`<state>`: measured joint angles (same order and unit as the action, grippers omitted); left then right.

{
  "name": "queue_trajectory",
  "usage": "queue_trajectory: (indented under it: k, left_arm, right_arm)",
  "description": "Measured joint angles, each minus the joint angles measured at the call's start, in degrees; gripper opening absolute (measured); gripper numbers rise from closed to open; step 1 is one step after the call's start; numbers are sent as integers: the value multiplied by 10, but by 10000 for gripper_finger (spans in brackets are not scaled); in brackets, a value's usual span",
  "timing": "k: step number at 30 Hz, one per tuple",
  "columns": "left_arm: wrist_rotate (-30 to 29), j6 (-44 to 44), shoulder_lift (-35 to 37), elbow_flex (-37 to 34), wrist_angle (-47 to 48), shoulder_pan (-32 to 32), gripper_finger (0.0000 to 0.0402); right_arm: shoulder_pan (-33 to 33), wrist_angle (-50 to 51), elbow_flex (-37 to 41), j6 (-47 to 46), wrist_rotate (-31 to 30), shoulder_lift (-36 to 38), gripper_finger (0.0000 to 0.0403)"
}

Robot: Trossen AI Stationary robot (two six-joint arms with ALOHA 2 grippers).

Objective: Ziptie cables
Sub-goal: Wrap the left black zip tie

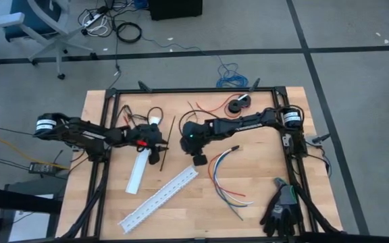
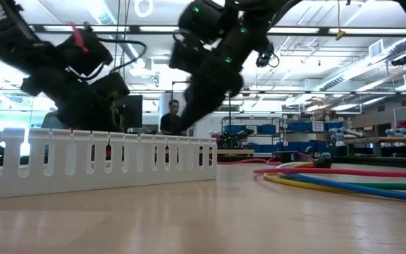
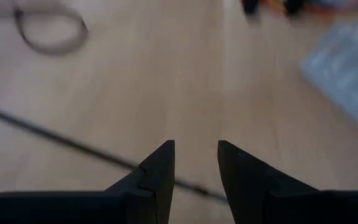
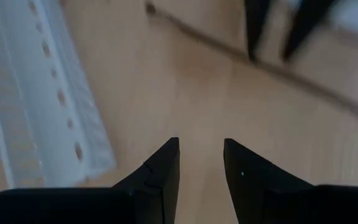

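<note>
The cables (image 1: 223, 177), a bunch of thin curved red, orange, blue, green and white wires, lie flat on the wooden table right of centre, their black-sleeved end (image 1: 234, 148) toward the far side. They also show in the low view (image 2: 344, 180). My right gripper (image 1: 198, 160) hovers just left of them, open, with bare table between its fingers (image 4: 201, 158). My left gripper (image 1: 159, 150) is open over the table's middle left (image 3: 196, 162). A thin black strip (image 3: 55, 140) lies on the table and runs under its fingers; I cannot tell whether they touch it.
A white slotted duct (image 1: 157, 199) lies slanted near the front edge and a white bar (image 1: 137, 172) to its left. A black glove (image 1: 282, 209) sits at the front right. At the back are a black roll (image 1: 238, 104) and loose wires (image 1: 204, 106). A black frame (image 1: 194, 90) borders the table.
</note>
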<state>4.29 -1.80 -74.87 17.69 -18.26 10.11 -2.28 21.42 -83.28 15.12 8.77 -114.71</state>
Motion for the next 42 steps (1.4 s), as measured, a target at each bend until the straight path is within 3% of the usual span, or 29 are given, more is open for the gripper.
queue_trajectory:
  k: [2,6,9,18,24,31,39,42]
  left_arm:
    - [-4,-5,-1,44,110,-2,131]
    - [-26,-116,-1,139,318,-10,131]
    - [-30,-202,-1,188,391,-32,131]
    - [-89,-478,-27,224,392,-127,115]
    - [-82,-574,-65,224,379,-161,78]
    - [-81,-614,-64,223,383,-184,52]
    - [-103,-552,-63,223,354,-185,45]
    - [-81,-552,-63,223,338,-182,54]
  right_arm:
    - [-5,-2,26,-12,-2,12,112]
    - [-15,-28,93,-34,-16,43,112]
    - [-23,-69,156,-53,-35,65,112]
    - [-38,-208,325,-101,-49,153,112]
    - [-38,-234,377,-105,-49,203,112]
    - [-38,-244,393,-105,-47,230,112]
    - [-37,-259,397,-110,-47,230,112]
    - [-36,-263,397,-117,-47,230,112]
